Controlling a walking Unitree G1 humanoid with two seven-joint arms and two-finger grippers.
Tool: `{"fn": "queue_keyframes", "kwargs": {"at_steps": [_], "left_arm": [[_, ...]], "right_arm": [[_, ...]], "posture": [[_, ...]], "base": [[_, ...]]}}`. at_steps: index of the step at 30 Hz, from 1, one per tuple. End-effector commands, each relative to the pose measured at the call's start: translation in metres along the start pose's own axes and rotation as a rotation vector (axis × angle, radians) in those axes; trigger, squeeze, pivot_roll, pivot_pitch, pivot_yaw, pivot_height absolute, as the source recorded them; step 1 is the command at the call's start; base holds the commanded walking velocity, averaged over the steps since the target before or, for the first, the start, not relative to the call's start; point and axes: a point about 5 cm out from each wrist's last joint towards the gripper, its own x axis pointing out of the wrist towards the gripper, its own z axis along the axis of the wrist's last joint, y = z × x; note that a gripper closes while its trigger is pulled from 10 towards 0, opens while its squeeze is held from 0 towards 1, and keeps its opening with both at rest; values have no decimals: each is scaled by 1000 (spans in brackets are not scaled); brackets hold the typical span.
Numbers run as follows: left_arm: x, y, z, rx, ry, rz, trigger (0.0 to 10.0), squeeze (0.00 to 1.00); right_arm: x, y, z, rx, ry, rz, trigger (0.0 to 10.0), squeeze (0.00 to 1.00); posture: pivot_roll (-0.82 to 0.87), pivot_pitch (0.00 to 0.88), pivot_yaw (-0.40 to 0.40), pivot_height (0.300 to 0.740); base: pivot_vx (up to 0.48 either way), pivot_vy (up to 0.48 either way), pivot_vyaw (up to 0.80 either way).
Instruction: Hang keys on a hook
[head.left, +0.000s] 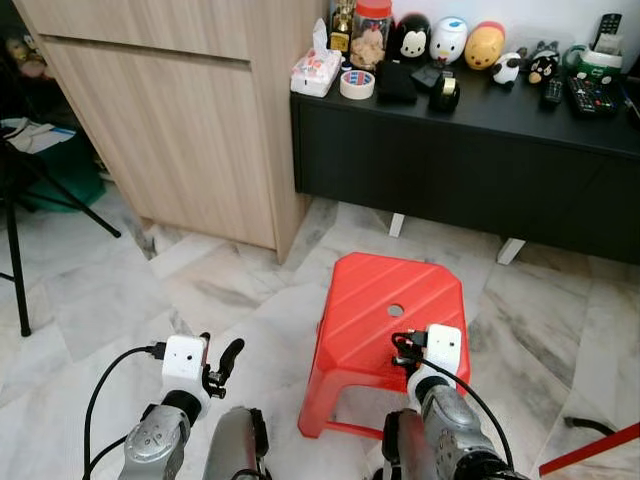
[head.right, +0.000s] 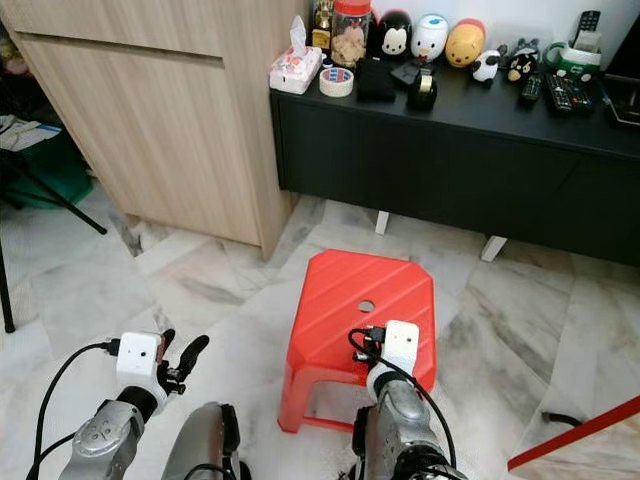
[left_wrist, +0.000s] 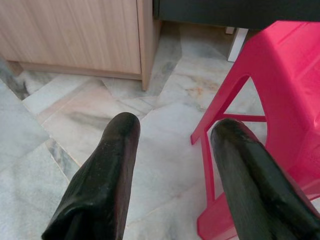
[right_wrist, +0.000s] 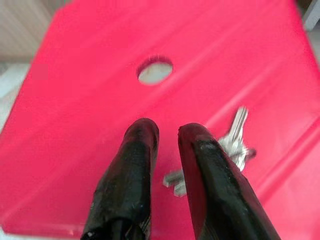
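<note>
A bunch of silver keys (right_wrist: 235, 147) lies on the seat of a red plastic stool (head.left: 385, 290), which has a round hole in its middle. My right gripper (right_wrist: 167, 130) hovers just over the seat, its fingers only a narrow gap apart with nothing between them. One finger (right_wrist: 210, 170) covers part of the keys. In the eye views the right wrist (head.left: 440, 350) sits above the stool's near right corner. My left gripper (left_wrist: 175, 125) is open and empty, held low over the marble floor to the left of the stool.
A light wooden cabinet (head.left: 180, 120) stands at the back left. Beside it, a black sideboard (head.left: 460, 150) carries tissues, a tape roll, a jar, toys and remotes. A black stand leg (head.left: 15, 250) is at far left, and a red bar (head.left: 590, 450) at bottom right.
</note>
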Motion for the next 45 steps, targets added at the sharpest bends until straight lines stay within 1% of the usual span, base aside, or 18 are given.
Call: {"fn": "queue_keyframes", "kwargs": {"at_steps": [1,3,5,6,7,8,9,11,14,19,20,21,22,26,33,37,39,45], "left_arm": [[-1,-1,-5,28,25,-13,10000,0],[0,-1,-6,26,27,-14,10000,0],[0,-2,-7,26,28,-15,10000,0],[-1,-2,-7,26,29,-15,10000,0],[-1,-2,-7,26,30,-16,10000,0],[-1,-2,-7,26,31,-16,10000,0],[0,-2,-8,26,31,-16,10000,0],[-1,-2,-8,26,31,-16,10000,0],[-2,0,-9,27,33,-14,10000,0],[-3,1,-11,28,36,-13,10000,0],[-3,1,-11,28,36,-13,10000,0],[-3,1,-11,29,36,-13,10000,0],[-3,1,-11,29,36,-14,10000,0],[-3,1,-12,29,37,-16,10000,0],[-3,0,-13,31,39,-18,10000,0],[-3,0,-13,31,39,-18,10000,0],[-4,1,-14,32,40,-18,10000,0],[-4,1,-15,31,44,-18,10000,0]], "right_arm": [[-1,-7,1,5,-21,-34,10000,0],[0,-15,9,9,-40,-90,10000,0],[1,-16,10,23,-41,-93,10000,0],[2,-17,10,0,-23,-101,10000,114],[2,-17,10,-20,-10,-108,10000,114],[3,-18,12,-20,-9,-109,10000,918],[4,-19,14,-33,-5,-115,10000,1000],[5,-23,16,-62,18,-154,10000,1000],[7,-26,18,-43,38,-179,10000,1000],[8,-26,18,-20,73,-181,10000,1000],[8,-25,17,-13,83,-179,10000,957],[8,-25,16,-8,89,-178,10000,957],[8,-24,15,6,102,-179,10000,0],[7,-25,12,40,121,-193,10000,0],[6,-25,8,55,150,-186,10000,0],[6,-25,6,55,164,-188,10000,0],[5,-24,2,48,195,-181,10000,0],[5,-24,1,46,204,-178,10000,0]], "posture": [[106,116,-17,587],[104,115,-17,587],[104,115,-17,587],[104,114,-16,587],[104,114,-16,587],[105,114,-16,587],[108,115,-17,587],[109,115,-17,587],[109,115,-17,587],[110,120,-16,587],[110,120,-16,587],[109,120,-16,587],[109,120,-16,587],[110,122,-15,587],[109,120,-14,587],[109,120,-14,587],[112,124,-14,587],[112,126,-14,587]], "base": [[0,0,0],[0,0,0],[0,0,0],[0,0,0],[0,0,0],[0,0,0],[0,0,0],[0,0,0],[0,0,0],[0,0,0],[0,0,0],[0,0,0],[0,0,0],[0,0,0],[0,0,0],[0,0,0],[0,0,0],[0,0,0]]}}
